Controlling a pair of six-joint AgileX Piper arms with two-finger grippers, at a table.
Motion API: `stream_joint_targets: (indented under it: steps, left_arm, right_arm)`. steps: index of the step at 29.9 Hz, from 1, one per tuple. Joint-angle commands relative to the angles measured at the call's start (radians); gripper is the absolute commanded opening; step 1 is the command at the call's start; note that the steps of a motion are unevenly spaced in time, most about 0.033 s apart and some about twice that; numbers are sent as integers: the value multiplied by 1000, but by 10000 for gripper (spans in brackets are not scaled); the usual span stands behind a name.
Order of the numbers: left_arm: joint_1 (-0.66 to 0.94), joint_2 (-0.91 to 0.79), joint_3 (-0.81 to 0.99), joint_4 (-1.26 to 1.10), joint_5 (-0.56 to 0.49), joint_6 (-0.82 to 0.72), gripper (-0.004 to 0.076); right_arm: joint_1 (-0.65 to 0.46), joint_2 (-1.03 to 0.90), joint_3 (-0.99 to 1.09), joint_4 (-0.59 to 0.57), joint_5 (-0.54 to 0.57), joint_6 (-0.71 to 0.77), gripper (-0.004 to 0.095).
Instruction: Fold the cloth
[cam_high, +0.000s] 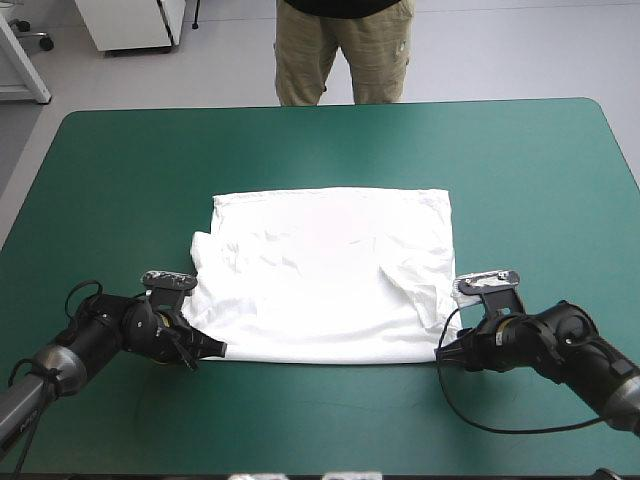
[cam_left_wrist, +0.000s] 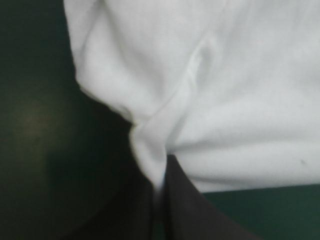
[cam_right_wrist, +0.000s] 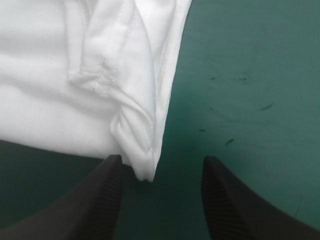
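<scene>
On the teal-green tabletop (cam_high: 330, 150), a white short-sleeved T-shirt (cam_high: 330, 270) lies partly folded at centre. The left hand (cam_left_wrist: 160, 187) pinches the T-shirt's near left corner; the right hand (cam_right_wrist: 162, 159) stands open, the near right corner between its black fingers (cam_right_wrist: 95, 200).

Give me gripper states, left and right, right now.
Left gripper: shut on the T-shirt, at a corner.
Right gripper: open, a T-shirt corner between its fingers, not gripped.
</scene>
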Motion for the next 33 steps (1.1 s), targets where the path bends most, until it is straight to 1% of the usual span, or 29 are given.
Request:
stream_joint_targets:
  steps: [1,7,13,14,15,19,22,27,29,33]
  left_arm:
    - [-3,12,4,-20,-14,-6,-9]
    - [-3,12,4,-20,-23,-6,-9]
    - [-3,12,4,-20,-33,-6,-9]
    - [-3,12,4,-20,-33,-6,-9]
    - [-3,12,4,-20,-34,-6,-9]
    - [-3,-8,4,-20,-39,0,-9]
    - [-3,-52,4,-16,-14,0,-9]
    - [-3,-142,4,-6,65,0,-9]
    - [-3,-179,-2,-1,117,0,-9]
    - [-3,-237,-49,22,191,0,-9]
  right_arm:
    - [0,50,-22,-3,-66,-22,385]
    - [0,147,-22,1,-91,-43,291]
    - [0,184,-22,6,-85,-89,80]
    - [0,184,-22,6,-74,-97,19]
    - [0,184,-22,6,-69,-102,-21]
    - [0,162,-22,6,-45,-106,-17]
    - [0,109,-22,11,4,-106,-17]
    - [0,-18,-22,20,88,-106,-17]
    - [0,-76,-28,22,131,-106,-17]
    - [0,-168,-48,40,182,-104,-18]
